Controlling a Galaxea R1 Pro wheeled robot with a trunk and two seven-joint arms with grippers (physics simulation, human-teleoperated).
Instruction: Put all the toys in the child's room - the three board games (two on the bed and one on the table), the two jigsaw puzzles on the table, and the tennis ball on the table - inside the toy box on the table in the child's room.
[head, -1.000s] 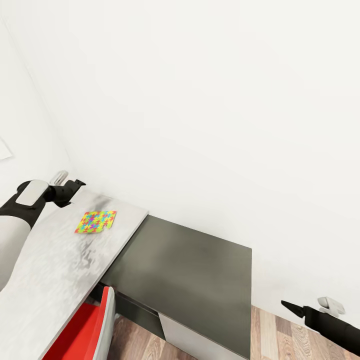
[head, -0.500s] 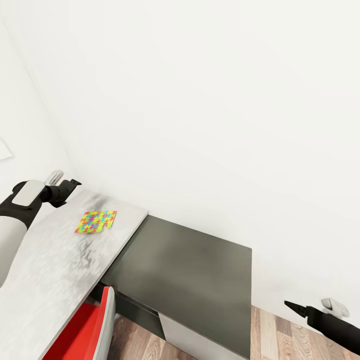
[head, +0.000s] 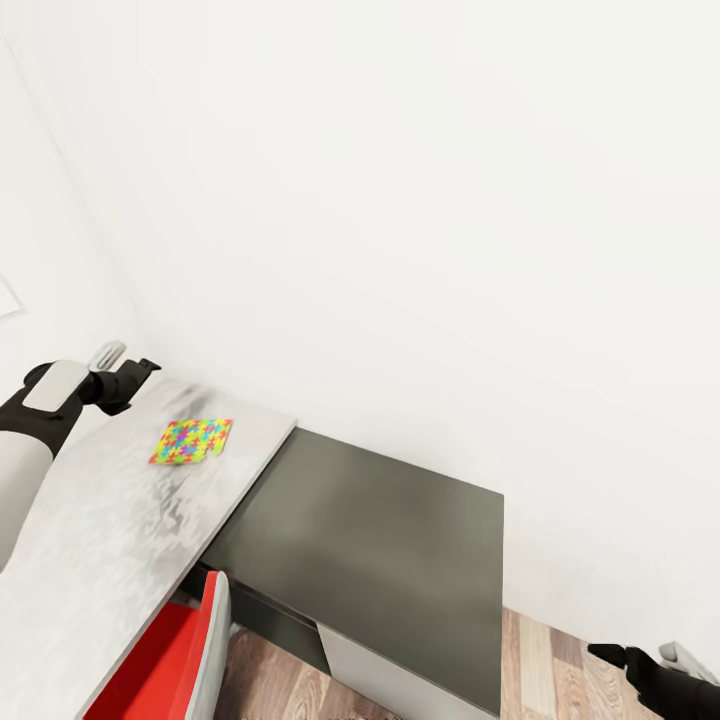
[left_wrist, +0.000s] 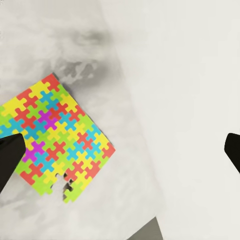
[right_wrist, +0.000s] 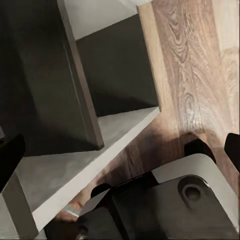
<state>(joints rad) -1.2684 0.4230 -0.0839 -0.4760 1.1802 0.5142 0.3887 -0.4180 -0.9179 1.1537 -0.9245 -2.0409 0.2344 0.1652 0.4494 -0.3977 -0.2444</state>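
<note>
- One jigsaw puzzle (head: 191, 442) lies flat on the pale grey tabletop (head: 90, 540), close to the end that meets the lower dark-topped cabinet (head: 380, 540).
- My left jaws (head: 150, 366) hang over the far corner of the tabletop, near the wall, a little beyond the jigsaw puzzle and apart from it.
- Seen from my left wrist, the jigsaw puzzle (left_wrist: 52, 142) sits below my left jaws (left_wrist: 120, 155), whose two dark fingertips (left_wrist: 10, 157) stand spread wide at opposite edges of the picture; the jaws are released and grasp nothing.
- The jigsaw puzzle has a few pieces missing along one edge, where the grey tabletop (left_wrist: 60, 45) shows through.
- My right jaws (head: 603, 652) are low at my right side, over the wood-plank floor (head: 560, 670), beside the end of the cabinet and well apart from the tabletop.
- From my right wrist, the right jaws (right_wrist: 120, 150) are parted wide with nothing between their dark fingertips (right_wrist: 10, 155); they look down on the cabinet's open shelf (right_wrist: 95, 145), the wooden floor (right_wrist: 195, 65) and part of my own base (right_wrist: 170, 205).
- A red chair (head: 165, 660) stands tucked against the near edge of the tabletop.
- White walls (head: 400, 200) rise behind tabletop and cabinet.
</note>
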